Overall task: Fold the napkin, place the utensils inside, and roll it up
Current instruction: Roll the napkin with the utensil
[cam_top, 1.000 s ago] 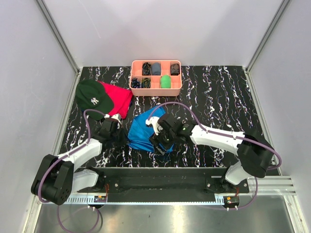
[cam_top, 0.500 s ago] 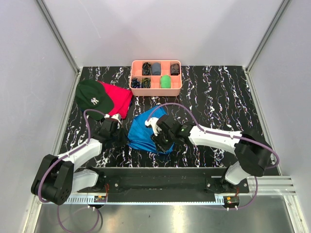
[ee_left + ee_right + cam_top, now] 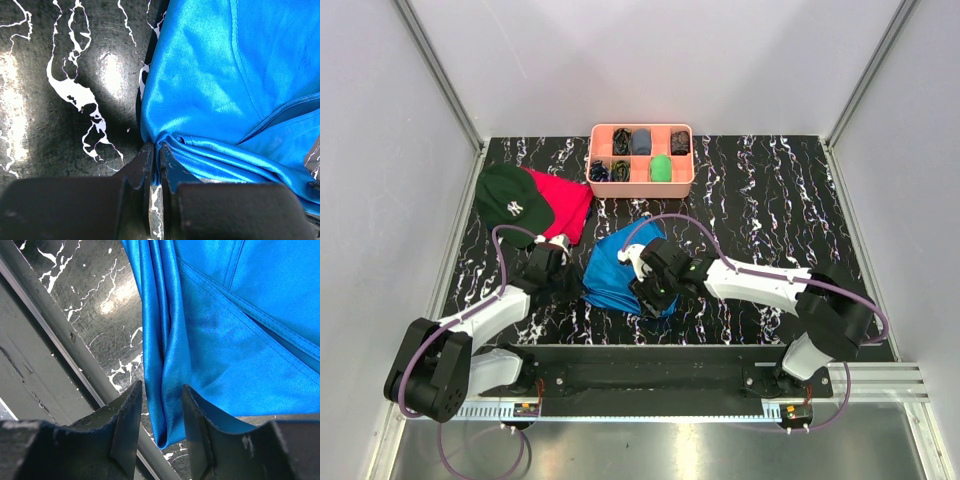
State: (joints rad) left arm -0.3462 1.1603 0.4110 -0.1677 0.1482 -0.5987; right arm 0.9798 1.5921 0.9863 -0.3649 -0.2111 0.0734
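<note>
Your left gripper (image 3: 155, 151) pinched the left corner of the blue napkin (image 3: 610, 270), jaws almost together. Your right gripper (image 3: 161, 394) straddled a fold at the napkin's near right edge, jaws narrow; you couldn't tell whether they squeezed it. The napkin lay crumpled on the table (image 3: 760, 200), between both grippers.

Left arm (image 3: 485, 315) and right arm (image 3: 760, 283): white links, black joints, looping purple cables (image 3: 672, 213); right gripper (image 3: 161, 390) black, wedge-fingered.
</note>
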